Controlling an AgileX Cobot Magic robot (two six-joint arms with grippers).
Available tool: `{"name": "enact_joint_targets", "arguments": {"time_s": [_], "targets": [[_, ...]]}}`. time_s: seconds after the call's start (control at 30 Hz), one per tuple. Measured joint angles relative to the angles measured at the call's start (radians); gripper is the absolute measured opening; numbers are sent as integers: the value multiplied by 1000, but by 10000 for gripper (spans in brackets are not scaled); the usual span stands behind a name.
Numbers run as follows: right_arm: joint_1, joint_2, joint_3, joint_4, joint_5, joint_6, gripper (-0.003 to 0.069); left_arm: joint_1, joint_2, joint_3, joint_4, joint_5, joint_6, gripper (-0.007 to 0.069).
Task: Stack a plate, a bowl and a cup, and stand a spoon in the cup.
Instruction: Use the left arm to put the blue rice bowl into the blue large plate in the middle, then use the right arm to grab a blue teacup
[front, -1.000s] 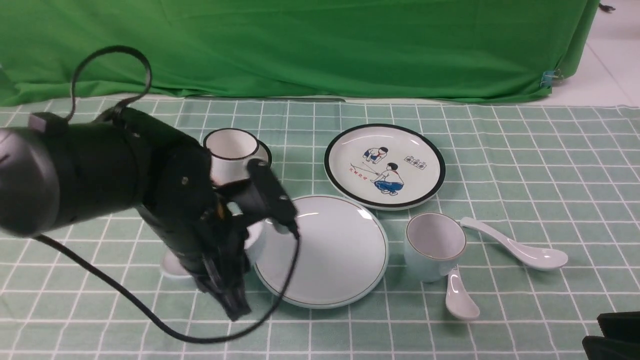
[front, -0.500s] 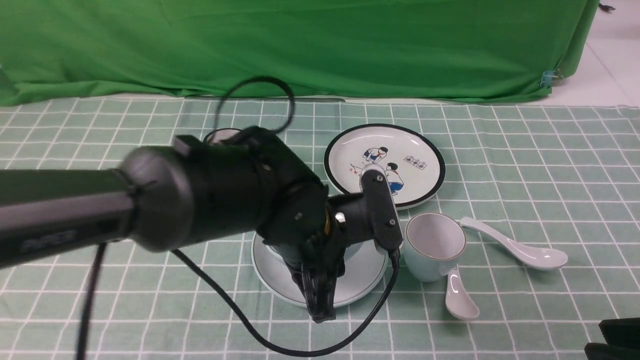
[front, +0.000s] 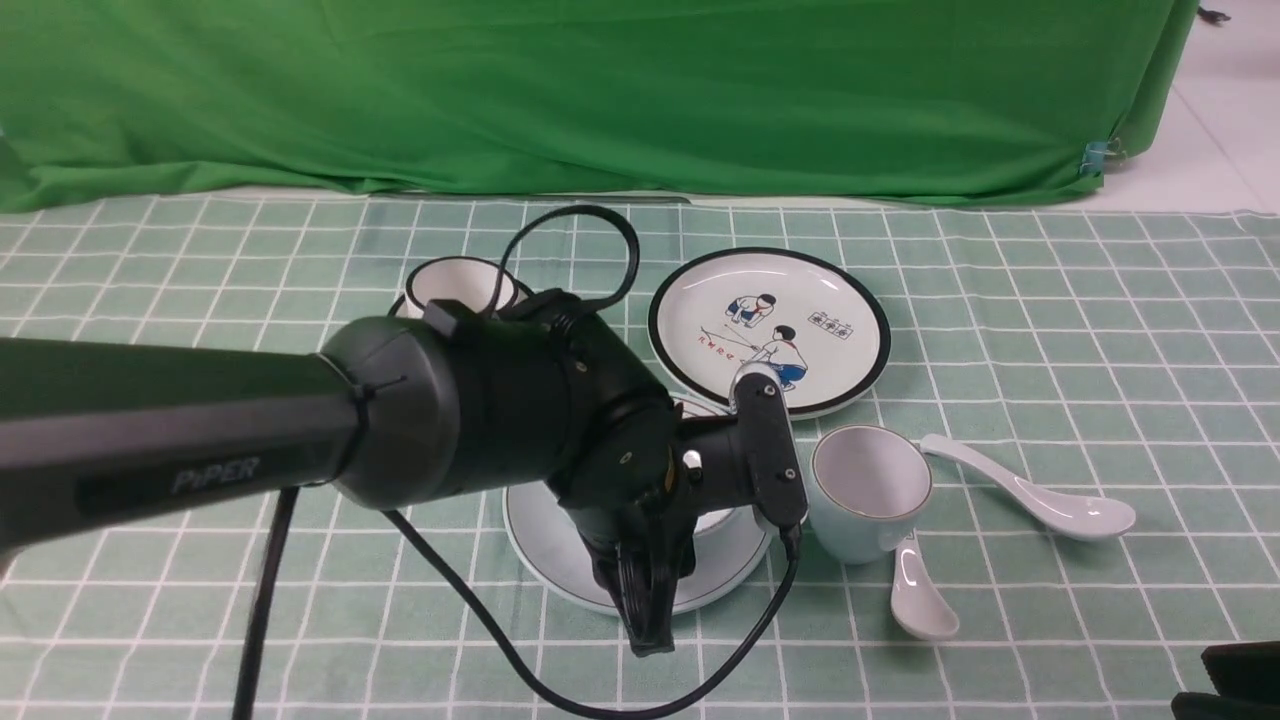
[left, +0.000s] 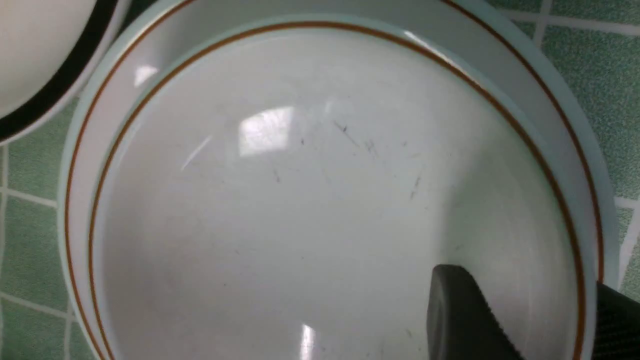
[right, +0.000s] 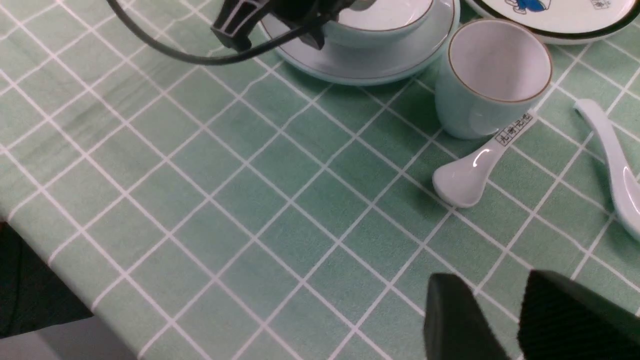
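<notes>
Left gripper (left: 540, 325) straddles glossy round bowl (left: 300, 200)

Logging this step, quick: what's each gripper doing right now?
Left gripper: open, jaws astride the rim of the bowl, which sits on the plate.
Right gripper: open, empty, over the tablecloth.

The bowl (left: 300, 200) sits on the plate (front: 537, 545), the cup (front: 868, 495) just right.

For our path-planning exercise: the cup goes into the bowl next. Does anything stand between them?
Yes. The left tool, open, straddles the rim of the bowl, and its arm hangs over the bowl, close beside the cup. Nothing else visible lies between them.
</notes>
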Motion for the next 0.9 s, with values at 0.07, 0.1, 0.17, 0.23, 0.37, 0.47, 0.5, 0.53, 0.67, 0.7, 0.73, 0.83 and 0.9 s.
{"name": "enact_joint_targets", "arguments": {"time_s": [0.07, 0.1, 0.17, 0.23, 0.37, 0.47, 0.5, 0.53, 0.67, 0.7, 0.73, 0.83, 0.9], "targets": [[0, 1, 0, 0, 0, 10, 283, 0, 0, 0, -9, 3, 0, 302], [0, 2, 0, 0, 0, 12, 290, 0, 0, 0, -12, 8, -3, 325], [0, 9, -5, 0, 1, 20, 314, 0, -5, 0, -21, 15, -19, 386], [0, 27, -14, 0, 5, 25, 326, 0, -17, 0, -35, 19, -52, 440], [0, 111, -59, 0, 24, 30, 338, 0, -102, 0, -81, 36, -124, 557], [0, 208, -115, 0, 45, 30, 340, 0, -216, 0, -147, 61, -196, 578], [0, 262, -146, 0, 57, 23, 340, 0, -281, 0, -171, 75, -241, 559], [0, 300, -168, 0, 65, 16, 340, 0, -326, 0, -183, 84, -270, 535], [0, 499, -288, 0, 89, -32, 342, 0, -576, 33, -228, 69, -375, 315], [0, 520, -294, 0, 90, -33, 342, 0, -589, 37, -233, 66, -379, 284], [0, 592, -345, 0, 97, -50, 342, 0, -677, 79, -257, 43, -393, 175], [0, 714, -429, 0, 117, -79, 342, 0, -841, 186, -322, -17, -399, 44], [0, 772, -468, 0, 124, -85, 344, 0, -920, 243, -353, -52, -401, 24]]}}
